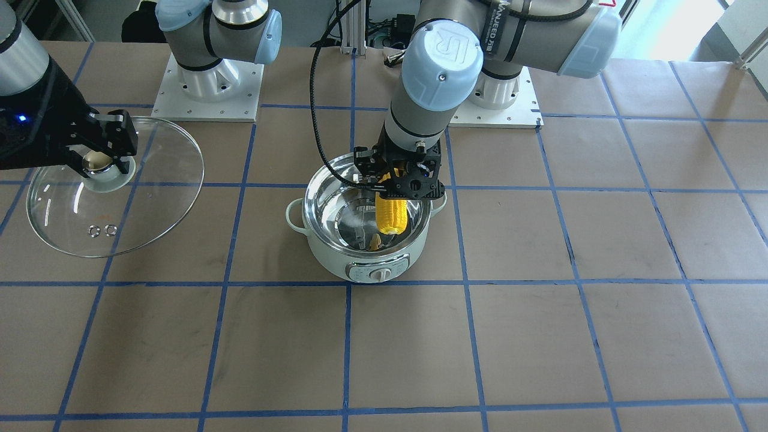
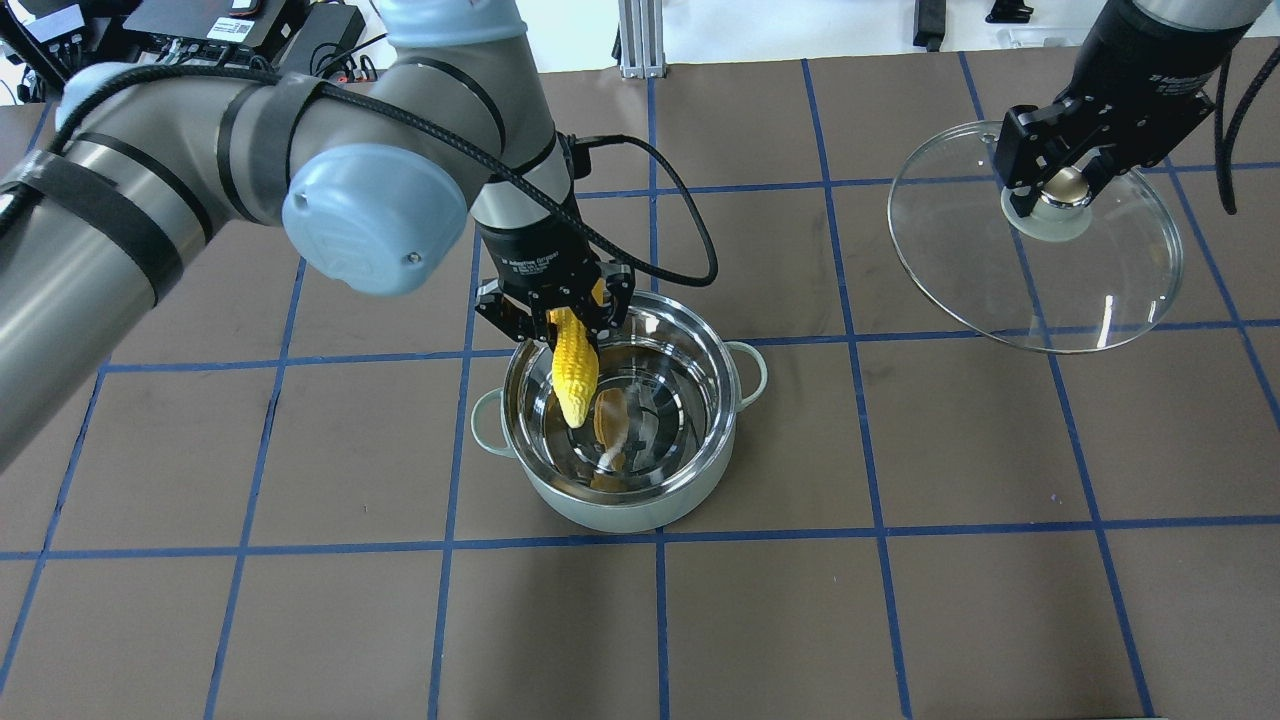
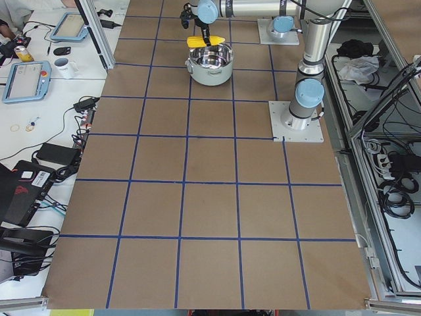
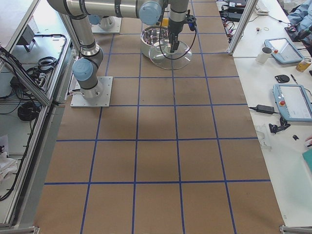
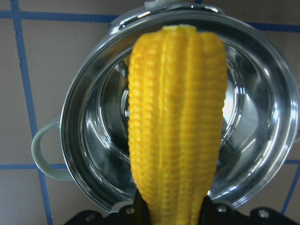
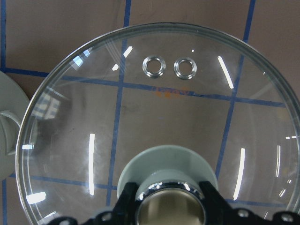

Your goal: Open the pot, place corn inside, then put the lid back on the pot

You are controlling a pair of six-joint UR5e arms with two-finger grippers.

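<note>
The pale mint pot (image 1: 366,264) stands open mid-table, steel interior bare; it also shows overhead (image 2: 640,510) and in the left wrist view (image 5: 84,140). My left gripper (image 2: 556,318) is shut on the yellow corn (image 2: 576,378), held roughly level over the pot's half on the robot's left, above the rim. The corn also shows in the front view (image 1: 392,215) and fills the left wrist view (image 5: 176,122). My right gripper (image 2: 1062,188) is shut on the gold knob of the glass lid (image 2: 960,270), held off to the robot's right of the pot. The lid also shows in the front view (image 1: 150,198) and the right wrist view (image 6: 164,112).
Brown paper with a blue tape grid covers the table (image 1: 540,336). Both arm bases (image 1: 207,90) stand on white plates at the robot's side. The pot's side handle (image 6: 7,126) shows at the left edge of the right wrist view.
</note>
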